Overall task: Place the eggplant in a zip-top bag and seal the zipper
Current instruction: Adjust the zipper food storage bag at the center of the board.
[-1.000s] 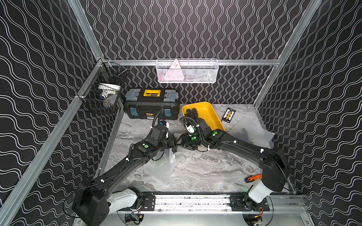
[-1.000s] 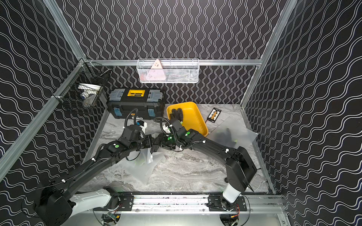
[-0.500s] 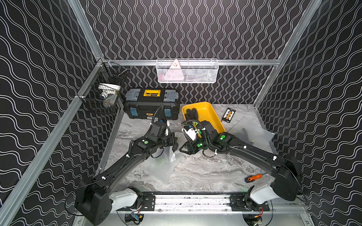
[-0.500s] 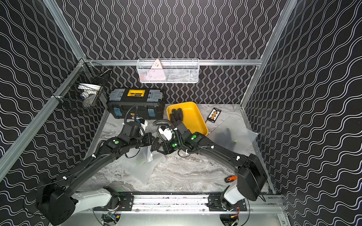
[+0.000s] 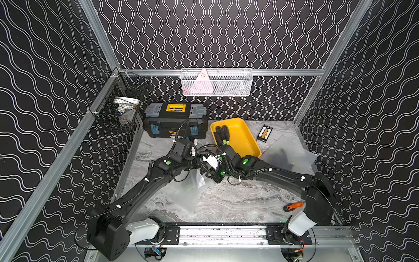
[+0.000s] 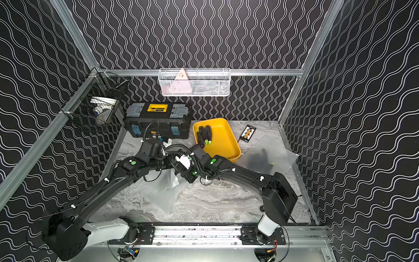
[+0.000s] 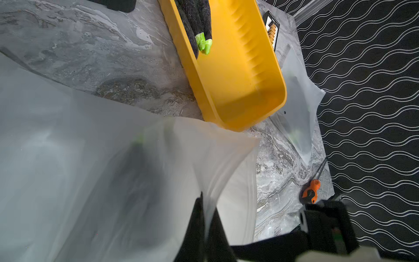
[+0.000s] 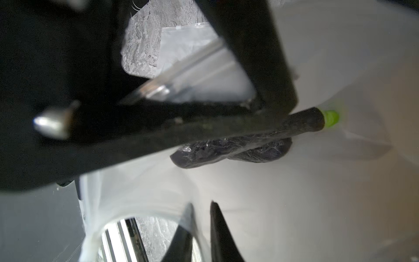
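The marble table (image 5: 238,199) bears everything, and the yellow tray (image 5: 243,139) on it serves as the marker for place. The left arm (image 5: 140,192) and the right arm (image 5: 283,179) reach in from the front rail and meet just before the tray's near left corner. The black toolbox (image 5: 175,122) stands just left of the tray, at the back wall.

The zip-top bag (image 5: 188,192) hangs from the two grippers, in front of the tray and to its left, and its lower part lies crumpled on the table. A second frosted bag (image 5: 288,156) lies flat right beside the tray on its right, with a dark shape showing through the film.

The left gripper (image 7: 207,202) has its fingers pressed together on the zip-top bag's upper edge, pinching the film. The right gripper (image 8: 200,204) has its fingers nearly together, with the bag's wall running between them and one finger veiled by the film.

The eggplant (image 8: 303,122) lies inside the zip-top bag, dark with a green stem end. Through the film in the left wrist view it is only a dark blur.

Three more eggplants (image 5: 222,135) lie in the tray's far left part. A small card (image 5: 264,133) lies just right of the tray's far end. An orange-handled screwdriver (image 5: 293,206) lies well in front of the tray, to its right.
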You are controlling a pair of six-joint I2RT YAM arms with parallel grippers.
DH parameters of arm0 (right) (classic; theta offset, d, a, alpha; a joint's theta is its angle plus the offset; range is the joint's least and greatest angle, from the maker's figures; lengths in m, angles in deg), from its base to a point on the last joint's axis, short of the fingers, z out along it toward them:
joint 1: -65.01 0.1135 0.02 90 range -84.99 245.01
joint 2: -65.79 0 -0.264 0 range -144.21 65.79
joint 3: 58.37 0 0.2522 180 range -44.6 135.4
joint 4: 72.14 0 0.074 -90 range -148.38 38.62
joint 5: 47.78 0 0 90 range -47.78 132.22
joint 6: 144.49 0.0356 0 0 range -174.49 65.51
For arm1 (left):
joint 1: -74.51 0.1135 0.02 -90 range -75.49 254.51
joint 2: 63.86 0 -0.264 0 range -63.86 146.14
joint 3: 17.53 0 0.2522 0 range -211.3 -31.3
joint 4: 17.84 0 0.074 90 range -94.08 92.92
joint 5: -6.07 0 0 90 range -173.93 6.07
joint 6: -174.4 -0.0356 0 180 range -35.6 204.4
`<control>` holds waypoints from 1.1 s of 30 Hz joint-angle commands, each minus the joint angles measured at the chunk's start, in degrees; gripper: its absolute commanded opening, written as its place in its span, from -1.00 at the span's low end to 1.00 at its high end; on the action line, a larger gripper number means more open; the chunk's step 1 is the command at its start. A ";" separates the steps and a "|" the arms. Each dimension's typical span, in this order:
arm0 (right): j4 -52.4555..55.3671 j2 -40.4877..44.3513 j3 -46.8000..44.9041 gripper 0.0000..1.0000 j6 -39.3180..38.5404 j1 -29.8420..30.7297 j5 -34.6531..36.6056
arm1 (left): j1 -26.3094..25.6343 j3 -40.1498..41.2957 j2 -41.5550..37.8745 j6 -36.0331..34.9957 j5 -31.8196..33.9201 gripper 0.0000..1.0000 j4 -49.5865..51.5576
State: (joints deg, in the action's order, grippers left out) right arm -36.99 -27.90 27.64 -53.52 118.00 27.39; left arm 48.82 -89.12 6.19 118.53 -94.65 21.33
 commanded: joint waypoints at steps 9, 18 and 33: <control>-8.77 5.92 1.10 -1.00 3.23 0.36 -4.03 | 3.37 -8.26 -1.19 -2.71 3.15 0.28 5.13; -2.00 10.79 7.24 -1.00 5.14 0.36 -5.65 | 9.14 -20.69 -1.79 -3.81 5.75 0.39 10.40; 26.90 17.04 22.29 -1.00 11.24 -2.09 3.92 | 9.35 -26.29 -0.09 -7.10 -2.21 0.39 6.47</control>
State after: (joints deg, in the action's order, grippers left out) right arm -15.31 -12.10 48.69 -44.45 116.58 28.55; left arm 58.07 -114.54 5.95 113.55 -92.33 31.03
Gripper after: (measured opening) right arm 0.050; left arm 0.697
